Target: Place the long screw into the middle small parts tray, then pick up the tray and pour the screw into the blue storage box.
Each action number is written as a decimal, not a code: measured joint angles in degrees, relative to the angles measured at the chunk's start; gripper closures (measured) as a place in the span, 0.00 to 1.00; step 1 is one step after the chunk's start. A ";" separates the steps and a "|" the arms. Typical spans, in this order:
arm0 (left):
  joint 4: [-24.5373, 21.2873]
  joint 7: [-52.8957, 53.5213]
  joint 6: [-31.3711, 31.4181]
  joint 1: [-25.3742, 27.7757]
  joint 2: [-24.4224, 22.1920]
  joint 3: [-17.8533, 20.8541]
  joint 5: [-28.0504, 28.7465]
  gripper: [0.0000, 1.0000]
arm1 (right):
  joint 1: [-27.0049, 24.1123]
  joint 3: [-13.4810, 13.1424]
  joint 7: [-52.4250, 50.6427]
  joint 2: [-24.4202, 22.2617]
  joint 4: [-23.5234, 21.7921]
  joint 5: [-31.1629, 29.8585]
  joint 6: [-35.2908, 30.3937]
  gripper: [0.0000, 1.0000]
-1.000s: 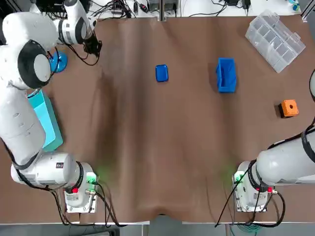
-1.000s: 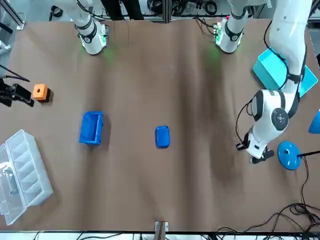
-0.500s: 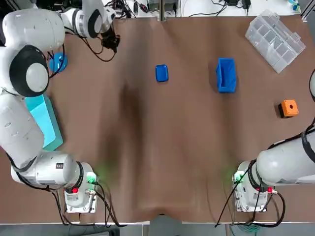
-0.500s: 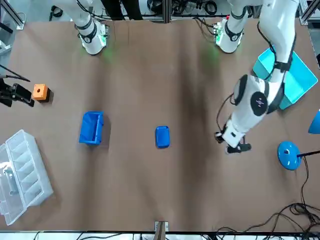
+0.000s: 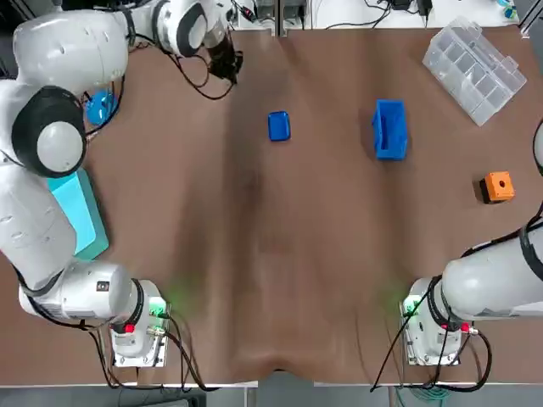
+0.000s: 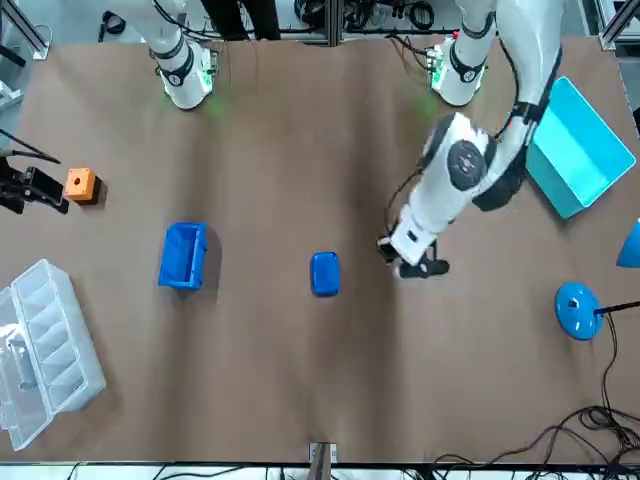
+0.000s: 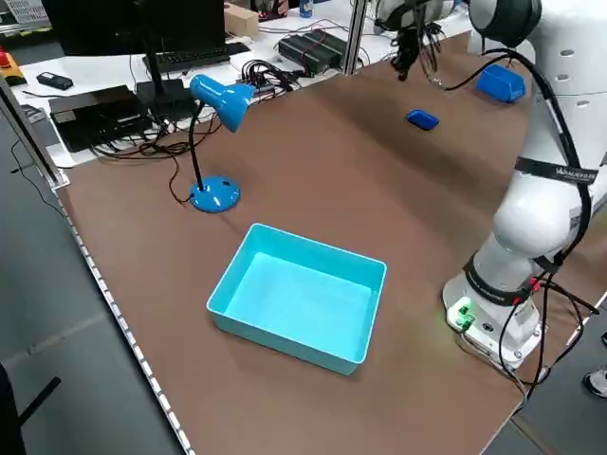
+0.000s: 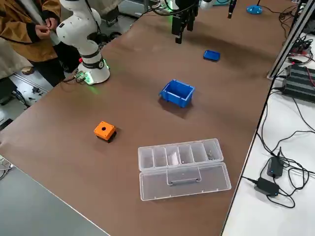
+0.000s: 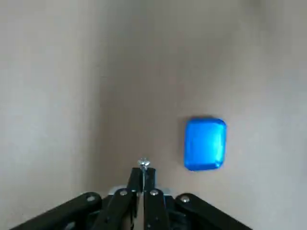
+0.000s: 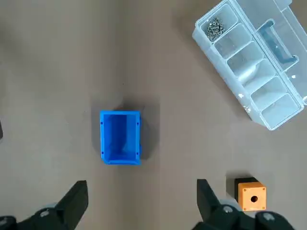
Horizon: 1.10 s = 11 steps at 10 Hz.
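Long screw (image 9: pixel 143 164) pinched in L claw (image 9: pixel 143 177), sm blue tray (image 5: pixel 278 125) near blue box (image 5: pixel 389 129)

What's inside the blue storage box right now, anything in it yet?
Nothing shows inside the blue storage box: the right wrist view looks down onto bare blue floor, and nothing covers it. The long screw is pinched in the left claw, apart from the small tray.

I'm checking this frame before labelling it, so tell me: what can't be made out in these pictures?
The screw: the left wrist view shows only its head; the left gripper's shut fingers hide the shank, so its length is unknown.
The right gripper: cut off by the top view's right edge; only its wrist view shows it open.
The clear organizer: the pieces in its end compartment are too small to identify, right wrist view.
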 joint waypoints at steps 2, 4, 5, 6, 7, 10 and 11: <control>5.24 -0.12 0.17 -1.57 7.70 -2.83 0.00 0.94 | 0.02 0.02 0.00 0.00 0.01 0.00 0.01 0.00; 12.15 -0.87 0.48 -5.28 15.61 -2.40 0.00 0.94 | 0.06 0.06 0.00 0.00 0.00 0.00 0.64 0.00; 14.43 -0.88 1.14 -6.08 18.16 -2.29 0.00 0.94 | 0.09 0.08 0.00 0.00 0.00 0.00 1.19 0.00; 15.67 -0.88 2.69 -6.36 19.98 -2.16 0.00 0.94 | 0.12 0.09 0.00 0.00 0.00 0.00 1.35 0.00; 16.11 -0.88 4.12 -6.98 21.29 -1.35 0.01 0.94 | 0.19 0.12 0.00 0.00 0.00 0.00 1.36 0.00; 16.29 -0.86 5.29 -14.43 23.85 5.65 0.03 0.94 | 0.85 0.18 0.02 0.00 0.00 0.00 1.38 0.00; 16.34 -0.87 5.65 -15.93 24.42 6.68 0.03 0.94 | 0.89 0.18 0.02 0.00 0.00 0.00 1.39 0.00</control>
